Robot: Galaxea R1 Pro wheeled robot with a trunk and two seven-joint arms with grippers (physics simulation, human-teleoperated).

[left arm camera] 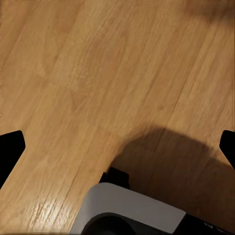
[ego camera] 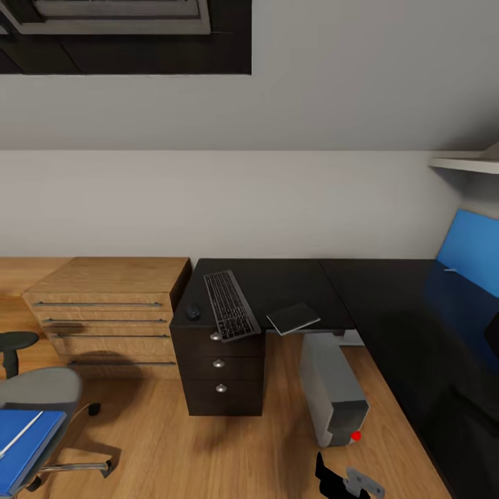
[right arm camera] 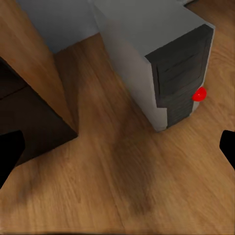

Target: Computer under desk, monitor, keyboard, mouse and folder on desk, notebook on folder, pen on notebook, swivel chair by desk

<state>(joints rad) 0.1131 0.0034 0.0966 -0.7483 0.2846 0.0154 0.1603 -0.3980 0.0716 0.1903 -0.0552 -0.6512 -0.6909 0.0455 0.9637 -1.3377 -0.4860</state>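
On the black L-shaped desk point(ego camera: 388, 291) lie the keyboard point(ego camera: 229, 305), the dark mouse point(ego camera: 193, 312) at its left, and a flat dark grey notebook point(ego camera: 293, 318) at its right, overhanging the front edge. The grey computer tower point(ego camera: 333, 389) stands on the floor under the desk, and its red button point(right arm camera: 198, 94) faces my right gripper point(right arm camera: 117, 152), which is open and empty. The swivel chair point(ego camera: 43, 389) at lower left carries the blue folder point(ego camera: 24, 436) with a thin white strip on it. My left gripper point(left arm camera: 117, 152) hangs open over bare floor.
A wooden dresser point(ego camera: 111, 305) stands left of the desk's black drawer unit point(ego camera: 218, 374). A blue panel point(ego camera: 471, 253) stands on the desk's right wing; I cannot tell whether it is the monitor. A shelf point(ego camera: 464, 163) juts out above it. Wooden floor point(ego camera: 173, 443) lies between chair and desk.
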